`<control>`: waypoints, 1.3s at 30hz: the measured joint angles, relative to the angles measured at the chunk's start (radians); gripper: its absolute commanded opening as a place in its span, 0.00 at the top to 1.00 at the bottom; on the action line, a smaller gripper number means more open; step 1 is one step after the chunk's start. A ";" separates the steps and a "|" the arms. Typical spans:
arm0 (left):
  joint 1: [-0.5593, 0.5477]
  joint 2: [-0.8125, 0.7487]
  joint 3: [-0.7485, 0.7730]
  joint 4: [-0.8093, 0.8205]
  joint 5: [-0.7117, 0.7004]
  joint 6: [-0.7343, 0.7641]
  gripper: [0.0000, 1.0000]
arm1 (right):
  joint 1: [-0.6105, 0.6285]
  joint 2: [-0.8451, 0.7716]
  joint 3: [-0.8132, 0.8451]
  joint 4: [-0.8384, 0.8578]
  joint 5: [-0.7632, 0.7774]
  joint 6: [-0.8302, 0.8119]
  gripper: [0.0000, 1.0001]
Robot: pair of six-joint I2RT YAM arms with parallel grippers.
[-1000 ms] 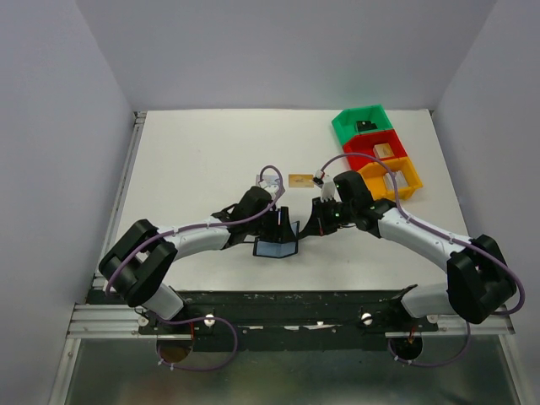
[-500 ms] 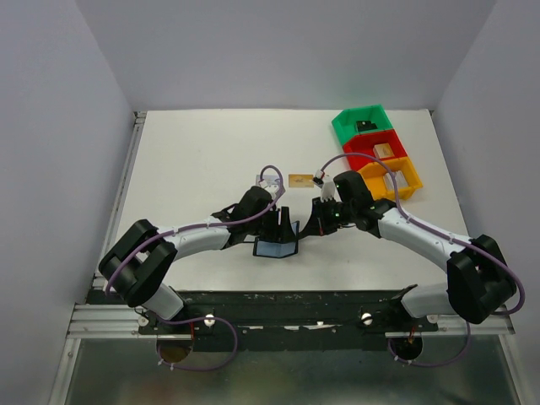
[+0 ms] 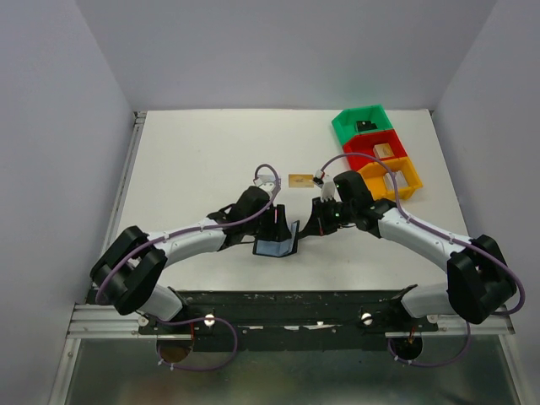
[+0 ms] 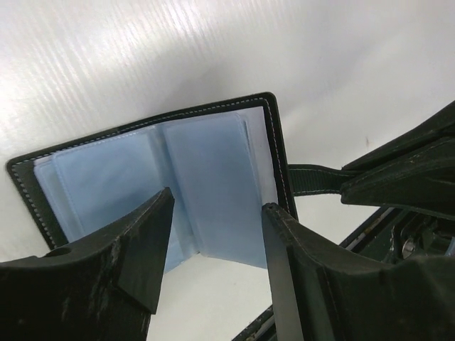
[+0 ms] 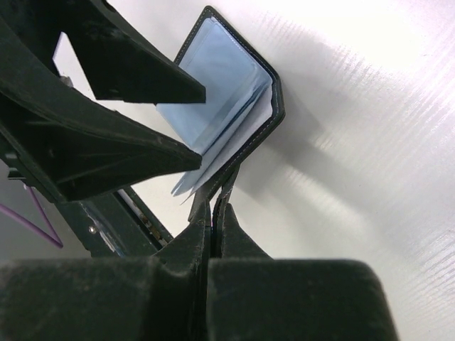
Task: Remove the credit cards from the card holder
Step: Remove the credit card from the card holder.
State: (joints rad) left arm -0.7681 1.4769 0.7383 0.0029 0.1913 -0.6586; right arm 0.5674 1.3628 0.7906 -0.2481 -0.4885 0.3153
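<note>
- The holder (image 3: 277, 245) stands half open on the white worktop (image 3: 194, 160), near its front edge and between the two arms, with its blue-grey pockets showing.
- The left pincer (image 4: 217, 213) hangs over those pockets with its jaws apart, one finger on each side of a pocket leaf. I cannot tell whether the fingers touch it.
- The right pincer (image 5: 217, 202) is closed tight on the strap (image 4: 313, 177) that sticks out from the holder's side edge.
- I cannot tell whether any cards sit in the pockets.
- One gold card (image 3: 299, 180) lies flat on the worktop just beyond the pincers, apart from the holder.
- Green, red and orange bins (image 3: 348, 128) sit in a touching row at the far right, with small items inside.
</note>
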 measured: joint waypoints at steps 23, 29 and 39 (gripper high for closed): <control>-0.047 -0.036 -0.006 -0.009 -0.060 0.031 0.28 | 0.000 -0.006 0.000 0.000 -0.009 0.000 1.00; -0.069 -0.016 0.022 -0.017 -0.060 0.048 0.29 | 0.000 -0.026 0.000 0.000 -0.019 0.000 1.00; -0.071 -0.005 0.026 -0.044 -0.069 0.049 0.30 | 0.000 -0.030 0.000 -0.001 -0.019 0.000 1.00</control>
State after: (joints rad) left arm -0.8394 1.4715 0.7647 -0.0414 0.1219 -0.6094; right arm 0.5674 1.3331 0.7906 -0.2489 -0.5076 0.3149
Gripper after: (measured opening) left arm 0.707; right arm 0.024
